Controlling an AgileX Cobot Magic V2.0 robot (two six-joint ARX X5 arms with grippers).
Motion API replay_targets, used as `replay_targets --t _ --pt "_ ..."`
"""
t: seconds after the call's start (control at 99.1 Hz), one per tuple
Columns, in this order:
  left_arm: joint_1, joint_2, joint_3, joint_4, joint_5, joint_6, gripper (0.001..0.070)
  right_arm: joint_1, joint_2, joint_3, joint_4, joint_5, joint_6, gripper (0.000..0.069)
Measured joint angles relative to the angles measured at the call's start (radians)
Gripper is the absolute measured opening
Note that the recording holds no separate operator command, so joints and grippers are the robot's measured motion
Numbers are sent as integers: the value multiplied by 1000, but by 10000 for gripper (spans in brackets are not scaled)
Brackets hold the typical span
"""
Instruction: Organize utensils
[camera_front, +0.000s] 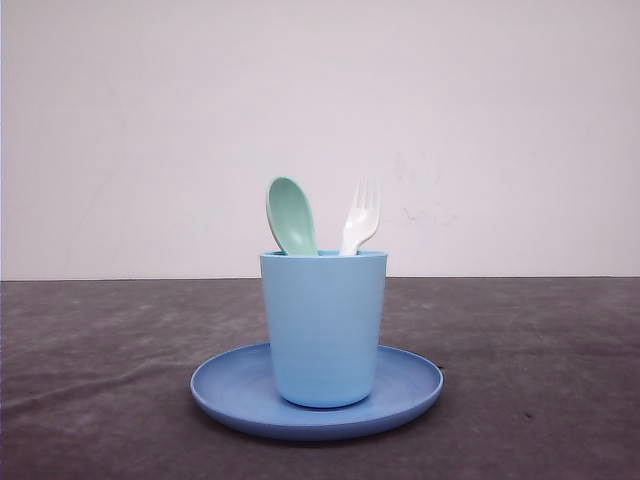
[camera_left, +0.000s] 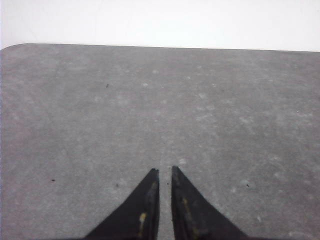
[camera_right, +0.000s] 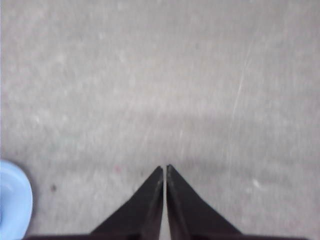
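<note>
With both the left gripper (camera_left: 165, 170) and right gripper (camera_right: 165, 167) clenched empty over the worktop (camera_front: 540, 360), the spoon (camera_front: 291, 216) and fork (camera_front: 361, 217) stand in the cup (camera_front: 324, 325) on the plate (camera_front: 410, 390), which a careless reach could topple.

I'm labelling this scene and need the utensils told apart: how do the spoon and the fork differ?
Colour: the spoon is pale mint green, the fork is white.
Head: the spoon ends in a smooth oval bowl, the fork in thin tines.
Place: the spoon stands toward the robot's left in the cup, the fork toward its right.
Both stand head-up in the cup, handles hidden inside it.
</note>
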Motion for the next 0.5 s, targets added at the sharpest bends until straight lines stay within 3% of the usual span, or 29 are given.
replay_targets --t 0.242,0.504 --pt "0 0 0 0 0 0 18 -18 -45 -35 111 23 -10 9" --pt "0 0 0 0 0 0 18 -64 -351 -364 385 28 -20 9"
